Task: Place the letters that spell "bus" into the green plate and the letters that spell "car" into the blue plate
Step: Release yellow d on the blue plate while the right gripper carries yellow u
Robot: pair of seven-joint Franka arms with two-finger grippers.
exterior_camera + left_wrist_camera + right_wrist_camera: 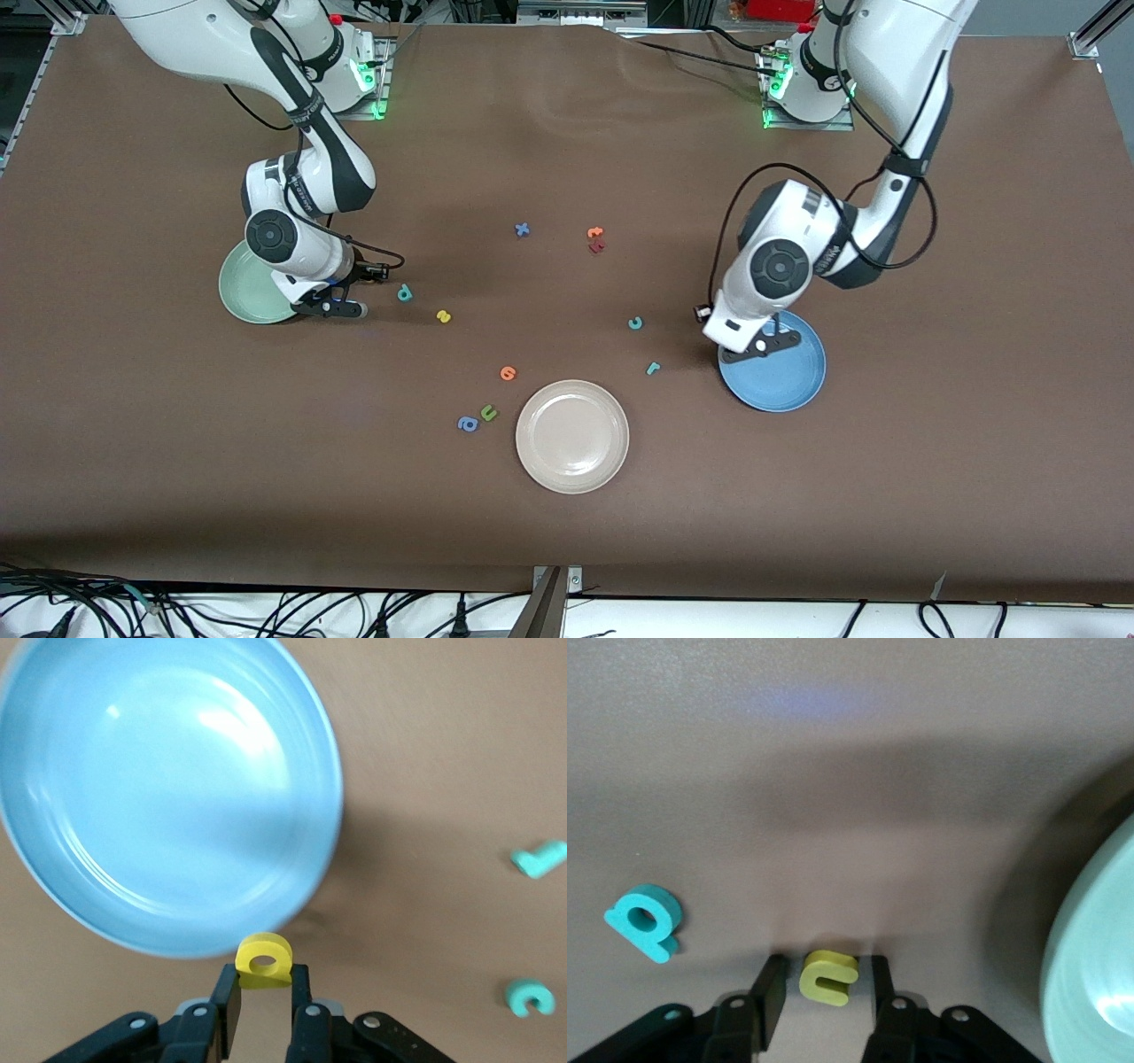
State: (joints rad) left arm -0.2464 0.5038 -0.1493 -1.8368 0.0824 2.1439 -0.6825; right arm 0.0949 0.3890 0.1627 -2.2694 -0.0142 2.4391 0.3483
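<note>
My left gripper [264,980] is shut on the yellow a [264,958], which hangs at the rim of the blue plate [168,788]; in the front view this gripper [767,342] is over the plate's [784,383] edge. The teal c [635,323] and teal r [653,368] lie on the table beside that plate. My right gripper [824,966] is down at the table, open, with the yellow u [828,976] lying between its fingers and a gap on each side. This is right beside the green plate [235,288]. The teal b [405,291] and yellow s [444,315] lie close by.
A beige plate [572,436] sits nearest the front camera. An orange letter [508,373], a green u [488,412] and a blue a [468,424] lie beside it. A blue x [523,229] and two small orange and red letters [596,239] lie mid-table, nearer the robots.
</note>
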